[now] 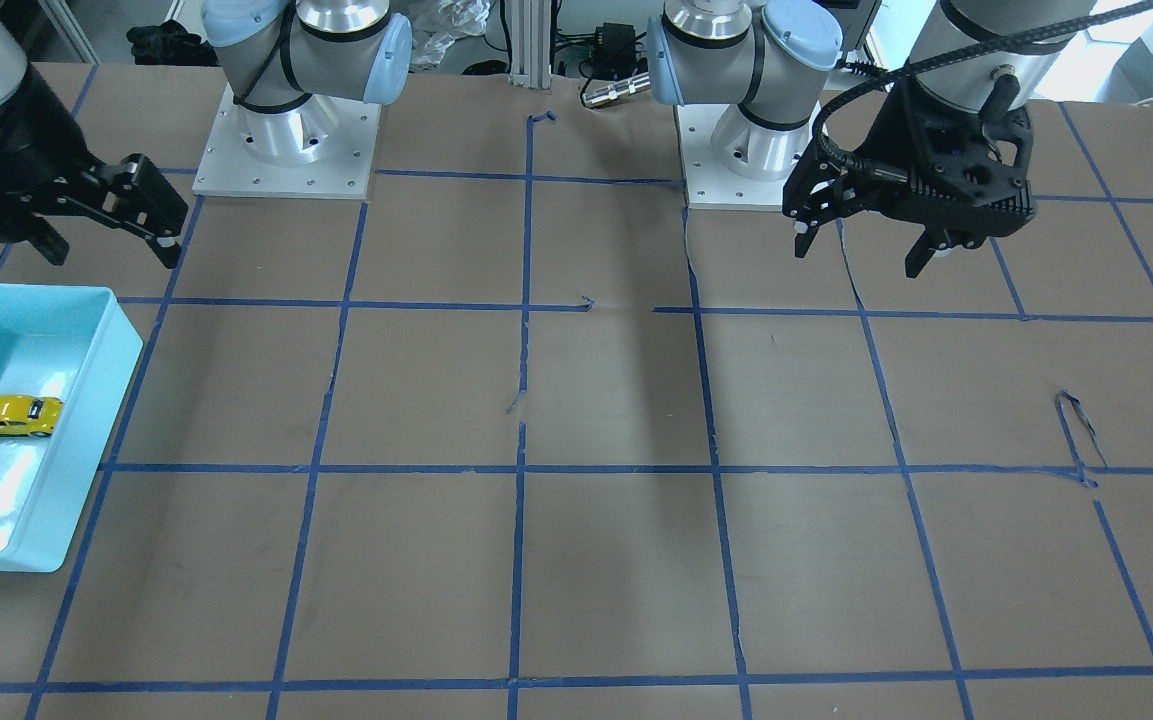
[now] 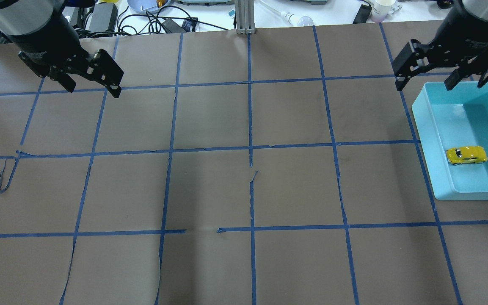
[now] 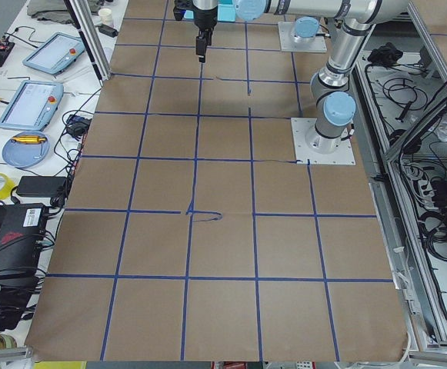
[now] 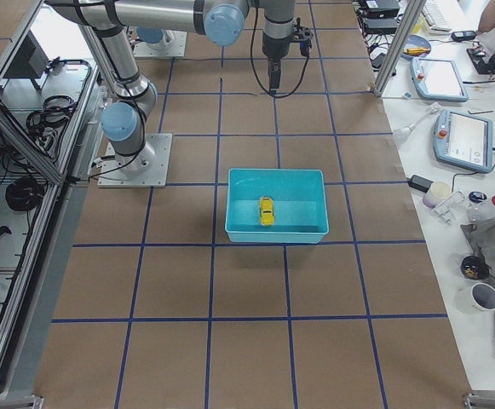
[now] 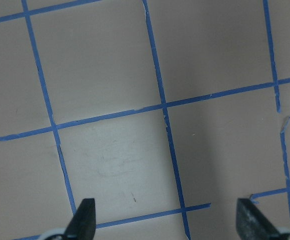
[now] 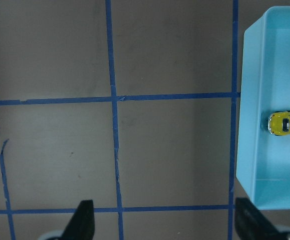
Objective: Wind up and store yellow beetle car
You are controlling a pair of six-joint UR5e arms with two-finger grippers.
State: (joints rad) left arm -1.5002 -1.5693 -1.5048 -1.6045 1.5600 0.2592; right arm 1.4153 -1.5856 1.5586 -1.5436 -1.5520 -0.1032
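Hanging spread, left pincer (image 2: pixel 95 91) and right pincer (image 2: pixel 423 87) clear bin (image 2: pixel 426 152) holding yellow beetle car (image 2: pixel 466 155).

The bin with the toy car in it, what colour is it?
The bin is light turquoise, seen best in the overhead view.

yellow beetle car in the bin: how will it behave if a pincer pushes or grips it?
Likely rolls: the yellow beetle car sits upright on its wheels in the teal bin. Glossy rounded body, probably slippery. Tiny, so likely light.
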